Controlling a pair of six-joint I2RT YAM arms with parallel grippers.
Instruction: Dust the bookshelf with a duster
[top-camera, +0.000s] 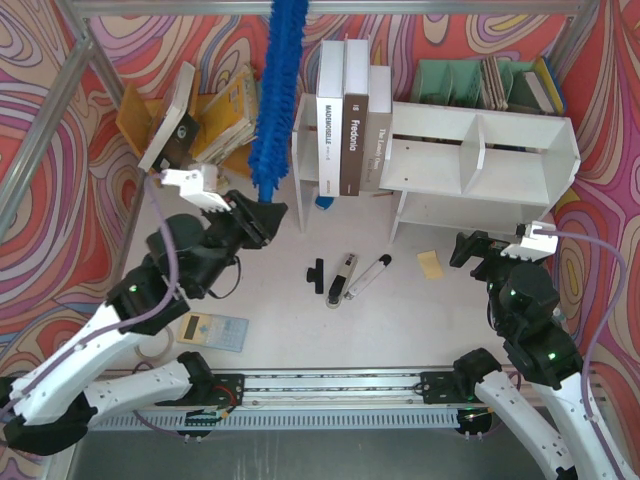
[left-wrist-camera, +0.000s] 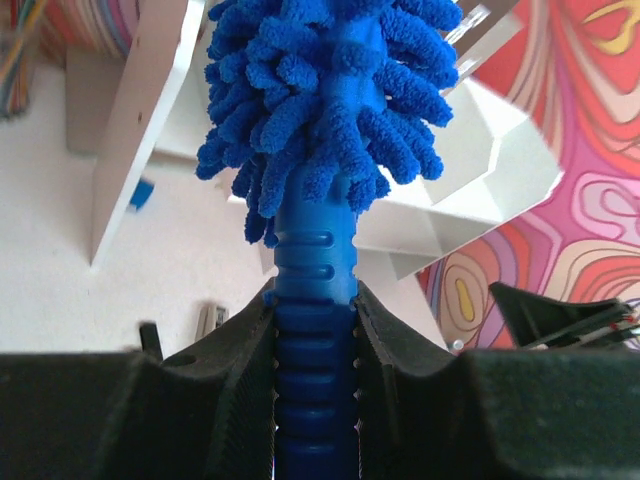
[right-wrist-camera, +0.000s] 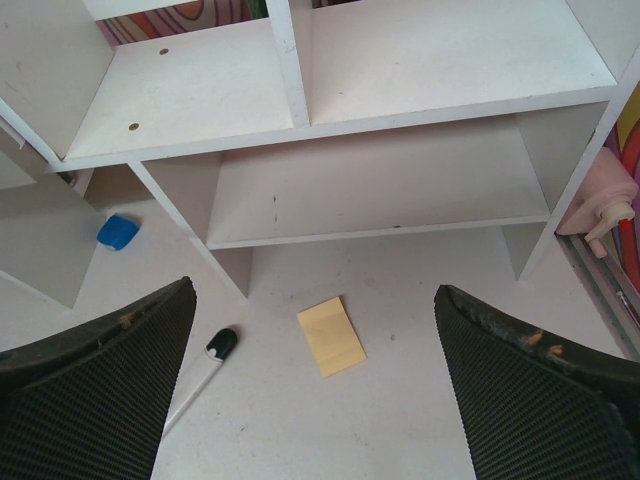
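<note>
The bright-blue fluffy duster (top-camera: 275, 100) points away from me toward the back wall, left of the standing books. My left gripper (top-camera: 262, 215) is shut on its ribbed blue handle (left-wrist-camera: 315, 300), just below the chenille head (left-wrist-camera: 330, 110). The white bookshelf (top-camera: 480, 160) stands at the right rear, its two cubbies and lower shelf facing me. It fills the top of the right wrist view as bookshelf (right-wrist-camera: 380, 110). My right gripper (top-camera: 470, 248) hovers in front of it, open, with nothing between its fingers; in its own view the right gripper (right-wrist-camera: 315, 300) is above the table.
Three upright books (top-camera: 350, 110) stand on the white bookshelf beside the duster. A green rack (top-camera: 450, 80) stands behind the shelf, and loose books (top-camera: 220, 110) lie at far left. A yellow note (right-wrist-camera: 332, 335), pens (top-camera: 345, 280) and a calculator (top-camera: 212, 330) lie on the table.
</note>
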